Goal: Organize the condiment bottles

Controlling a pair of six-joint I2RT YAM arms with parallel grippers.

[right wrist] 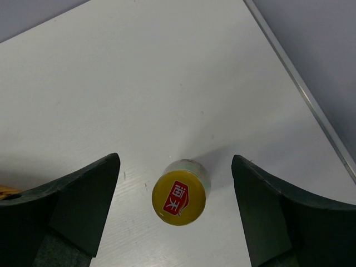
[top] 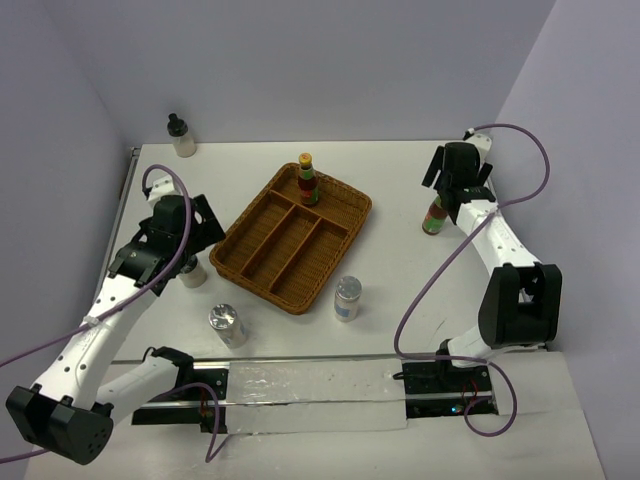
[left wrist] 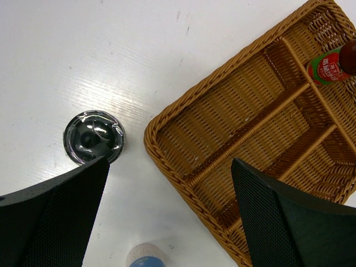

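Observation:
A red sauce bottle [top: 435,218] stands on the table at the right; the right wrist view shows its yellow cap [right wrist: 179,198]. My right gripper [top: 455,195] [right wrist: 175,161] is open above it, with a finger on each side of the cap and clear of it. A second red sauce bottle [top: 307,180] [left wrist: 331,64] stands in the far end of the wicker tray [top: 262,262]. My left gripper [top: 188,248] [left wrist: 171,164] is open over the tray's left corner. A cream bottle [top: 193,273] stands below it, its black cap [left wrist: 93,138] at my left fingertip. Another cream bottle [top: 181,136] stands far left.
Two silver-lidded shakers stand in front of the tray, one at the left [top: 227,325] and one at the right [top: 347,298]. A round pale top with a blue mark [left wrist: 146,257] shows at the bottom of the left wrist view. The tray rim [left wrist: 167,161] lies under my left jaws.

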